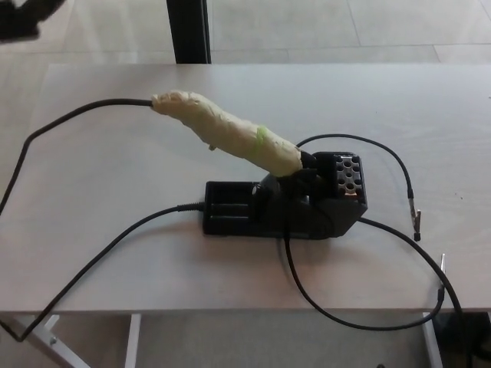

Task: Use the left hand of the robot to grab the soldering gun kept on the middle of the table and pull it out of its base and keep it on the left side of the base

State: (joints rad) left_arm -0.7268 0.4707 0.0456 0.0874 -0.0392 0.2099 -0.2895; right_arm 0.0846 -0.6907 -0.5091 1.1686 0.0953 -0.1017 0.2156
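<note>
My soldering gun [226, 131] sits in the middle of the bench [100, 176], its nose plugged into the black base [288, 203] and its handle slanting up and away toward my left. The handle is wrapped all over in pale yellowish tape, with one green band [263, 135] near the lower end. A black cord [69, 123] leaves the top of the handle and loops off the left edge of the bench.

My left hand [27, 17] shows only as a dark blur in the top left corner, well apart from the gun; I cannot tell whether its fingers are apart or closed. My right hand is not in view.

I judge the gun light and stiff, and the lumpy tape should give my thick fingers good friction, so slipping worries me little. The best hold looks like the middle of the wrapped handle, above the green band, with thumb on one side and fingers on the other. The nose end inside the base I should leave alone, since it may be hot.

The pull should follow the handle's own slant, up and to my left. The base looks small and may lift or slide with the gun if the fit is tight. The cord is springy and could tug the gun once I set it down left of the base.
</note>
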